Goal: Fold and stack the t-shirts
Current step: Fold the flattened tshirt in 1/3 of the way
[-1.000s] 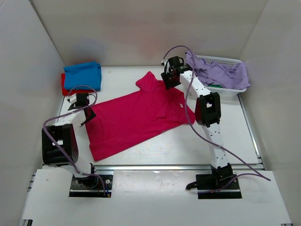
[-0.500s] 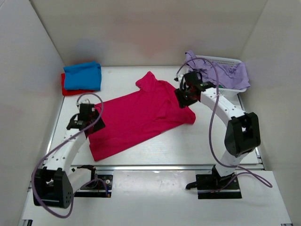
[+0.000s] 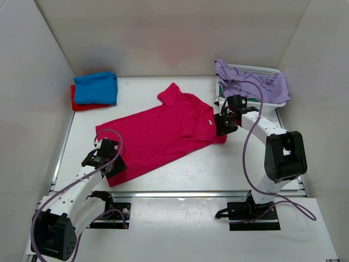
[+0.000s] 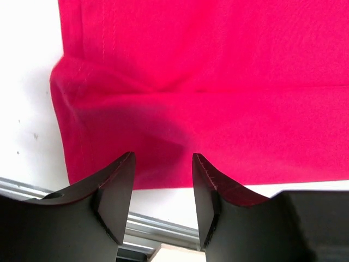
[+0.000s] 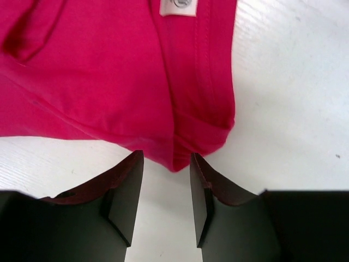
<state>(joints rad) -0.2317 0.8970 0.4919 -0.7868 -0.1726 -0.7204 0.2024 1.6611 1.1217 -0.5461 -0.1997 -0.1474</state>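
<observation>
A crimson-pink t-shirt (image 3: pixel 158 136) lies spread flat across the middle of the table, its small white label (image 3: pixel 209 122) near the right end. My left gripper (image 3: pixel 112 165) hovers over the shirt's near-left corner, open, with the shirt's edge (image 4: pixel 218 82) just beyond its fingertips (image 4: pixel 122 169). At the shirt's right corner my right gripper (image 3: pixel 224 126) is open too. The folded corner tip (image 5: pixel 182 147) pokes between its jaws, which do not pinch it; the label (image 5: pixel 177 6) shows above. A folded blue t-shirt (image 3: pixel 96 87) rests on a red one (image 3: pixel 82 105) at the back left.
A white slatted basket (image 3: pixel 260 71) holding lilac cloth (image 3: pixel 256 84) stands at the back right, close behind the right arm. The table's metal front rail (image 4: pixel 158 229) runs just under the left gripper. White walls enclose three sides.
The left gripper has travelled from the shirt's left edge down to its near-left corner, jaws narrowing slightly. The right gripper has come from the back of the shirt to its right corner.
</observation>
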